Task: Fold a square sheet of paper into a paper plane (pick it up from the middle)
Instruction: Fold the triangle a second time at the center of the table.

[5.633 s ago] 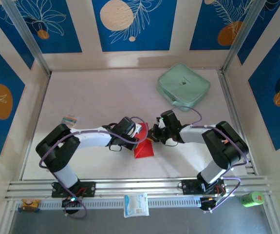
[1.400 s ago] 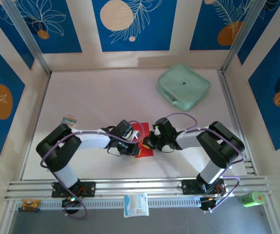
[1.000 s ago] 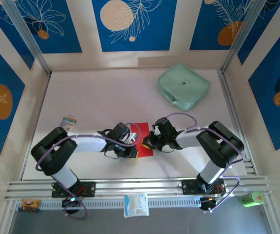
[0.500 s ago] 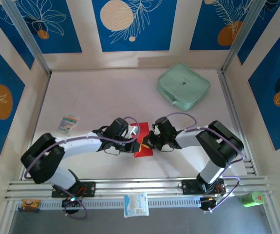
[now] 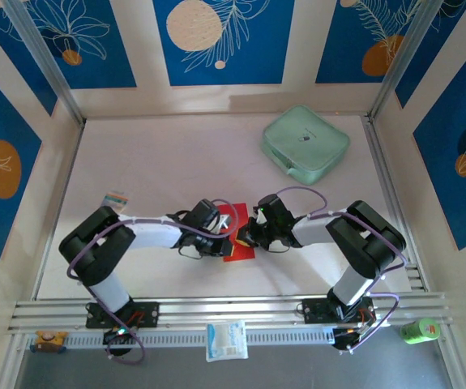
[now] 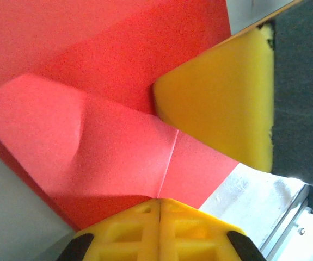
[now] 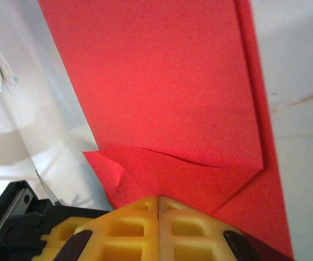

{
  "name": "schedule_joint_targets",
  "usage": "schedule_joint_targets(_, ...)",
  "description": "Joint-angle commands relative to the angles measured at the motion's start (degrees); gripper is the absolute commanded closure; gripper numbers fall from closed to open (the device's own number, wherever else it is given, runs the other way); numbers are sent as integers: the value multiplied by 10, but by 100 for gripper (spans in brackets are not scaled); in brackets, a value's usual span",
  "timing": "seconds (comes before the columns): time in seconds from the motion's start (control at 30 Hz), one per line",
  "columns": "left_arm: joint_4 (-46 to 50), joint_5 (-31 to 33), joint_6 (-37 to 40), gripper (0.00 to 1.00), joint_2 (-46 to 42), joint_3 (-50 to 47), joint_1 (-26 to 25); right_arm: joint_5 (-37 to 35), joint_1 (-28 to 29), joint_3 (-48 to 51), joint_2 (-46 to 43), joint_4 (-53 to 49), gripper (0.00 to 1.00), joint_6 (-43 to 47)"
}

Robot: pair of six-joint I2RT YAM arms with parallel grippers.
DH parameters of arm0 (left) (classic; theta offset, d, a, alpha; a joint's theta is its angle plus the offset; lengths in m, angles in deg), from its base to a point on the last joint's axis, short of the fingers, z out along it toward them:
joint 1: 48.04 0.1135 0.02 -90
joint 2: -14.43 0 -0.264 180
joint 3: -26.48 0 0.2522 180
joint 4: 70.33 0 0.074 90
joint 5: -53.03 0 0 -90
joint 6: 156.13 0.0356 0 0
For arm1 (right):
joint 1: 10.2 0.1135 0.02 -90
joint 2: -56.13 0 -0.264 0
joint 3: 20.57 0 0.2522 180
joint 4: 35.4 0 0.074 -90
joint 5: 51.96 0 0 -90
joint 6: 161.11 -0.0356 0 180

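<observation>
Edges: aluminium rails (image 5: 216, 310) run along the near edge of the table, and slanted metal posts stand at the two back corners.
Open room: the back and left parts of the white table (image 5: 168, 162) lie bare; the near middle is crowded by both arms.
Walls: cream panels with blue leaf-print insets enclose the back and both sides.
Mint-green zip case (image 5: 305, 144): back right of the table, well apart from the arms.
Small printed packet (image 5: 115, 198): left side of the table, near the left arm's elbow.
White pouch (image 5: 227, 339): on the ledge in front of the rails, between the two bases.
Red sheet of paper (image 5: 234, 220): flat on the table at near middle, between the two wrists; partly folded, with a flap laid over it and a crease running to the left fingertips (image 6: 91, 157) (image 7: 161, 81).
Left gripper (image 5: 226, 243): yellow pads pressed together with no gap (image 6: 159, 202); tips meet the folded flap's edge, but whether paper is pinched between them cannot be told.
Right gripper (image 5: 247, 238): pads likewise closed tight (image 7: 159, 198); tips sit on the red flap, just beside the left gripper, and one of its yellow fingers (image 6: 221, 103) rests on the sheet.
</observation>
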Motion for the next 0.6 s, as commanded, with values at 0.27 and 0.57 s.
schedule_joint_targets(0.27, 11, 7, -13, 100, 9, -34, 4, -7, 30, -25, 1, -51, 95, 56)
schedule_joint_targets(0.57, -1, -2, -18, 100, 7, -40, 8, 10, -16, 2, 34, -12, 96, 63)
